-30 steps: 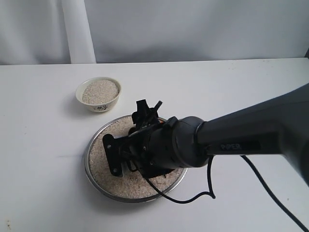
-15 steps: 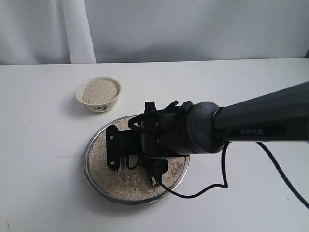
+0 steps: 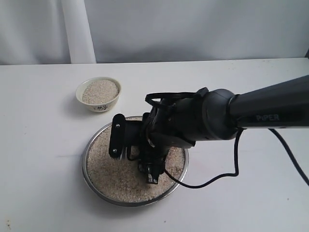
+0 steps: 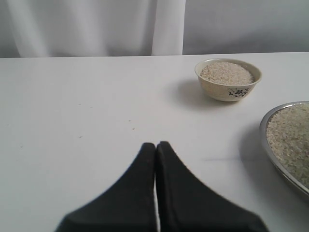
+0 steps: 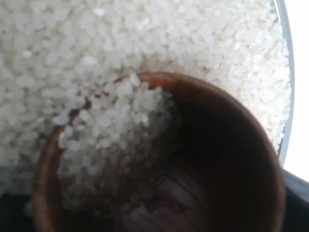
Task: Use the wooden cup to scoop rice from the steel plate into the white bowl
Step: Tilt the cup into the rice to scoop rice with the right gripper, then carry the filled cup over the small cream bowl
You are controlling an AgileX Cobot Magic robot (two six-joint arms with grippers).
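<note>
The steel plate (image 3: 87, 166) lies at the front middle of the table, covered in rice (image 3: 113, 176). My right gripper (image 3: 135, 157) is low over the plate, shut on the wooden cup (image 5: 227, 145), which the gripper hides in the exterior view. The cup is tilted with its rim dug into the plate's rice (image 5: 169, 38), and a heap of grains (image 5: 116, 140) lies inside its dark hollow. The white bowl (image 3: 98, 94), heaped with rice, stands behind the plate to the left. My left gripper (image 4: 155, 145) is shut and empty over bare table, well short of the bowl (image 4: 228, 79).
A black cable (image 3: 217, 176) loops from the right arm onto the table right of the plate. The plate's rim (image 5: 285, 72) runs close to the cup. A white curtain and post (image 3: 77, 31) back the table.
The right wrist has rolled and the arm has shifted right and up in the view, turning the gripper over the plate's rice. The bowl and plate have stayed in place.
</note>
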